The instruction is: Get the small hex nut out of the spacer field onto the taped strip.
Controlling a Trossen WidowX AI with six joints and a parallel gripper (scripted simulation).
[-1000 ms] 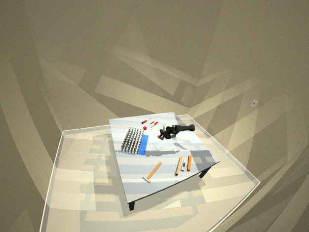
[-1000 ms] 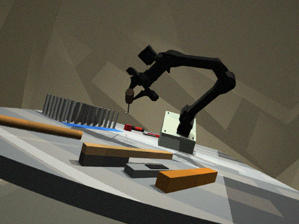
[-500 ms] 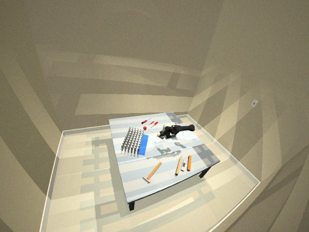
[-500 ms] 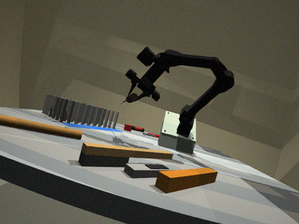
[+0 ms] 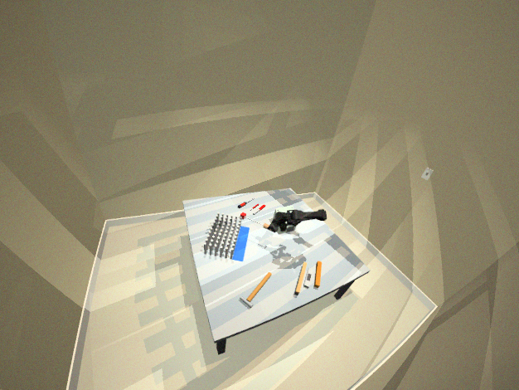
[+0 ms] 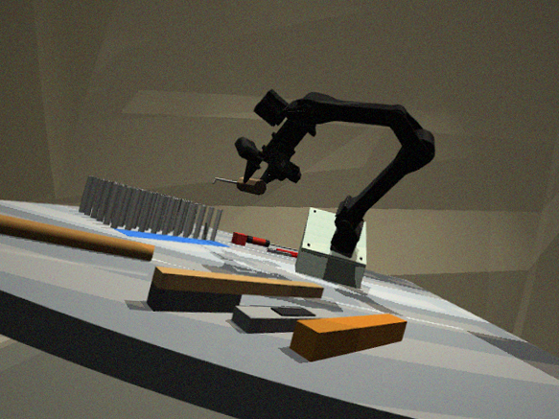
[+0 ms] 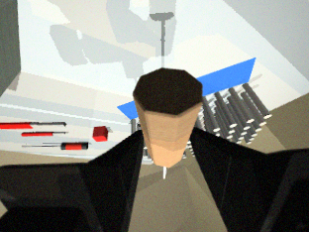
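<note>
1. Above the counter [image 5: 228, 312] [image 6: 190, 338] [image 7: 59, 106], your jaws [image 5: 268, 227] [image 6: 255, 180] grip the hook tool's wooden handle [image 5: 266, 226] [image 6: 252, 185] [image 7: 167, 124].
2. You can't see the nut; presumably it's among the spacers [image 5: 221, 236] [image 6: 143, 209] [image 7: 233, 111].
3. Dragging, tool put-down and release remain.

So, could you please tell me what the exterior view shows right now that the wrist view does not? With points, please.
Only the exterior view shows the orange bar [image 6: 348, 334], the grey block with a dark patch [image 6: 259, 318] and the bent tip of the hook tool [image 6: 215, 179].

Only the wrist view shows the pale tops of the spacers [image 6: 148, 212] [image 7: 218, 114] from above.

Both show the gripper [image 6: 255, 178] [image 7: 165, 133] shut on the tool's wooden handle [image 6: 252, 185] [image 7: 167, 121], the blue strip [image 6: 171, 238] [image 7: 225, 76] and the red block [image 6: 239, 238] [image 7: 100, 133].
</note>
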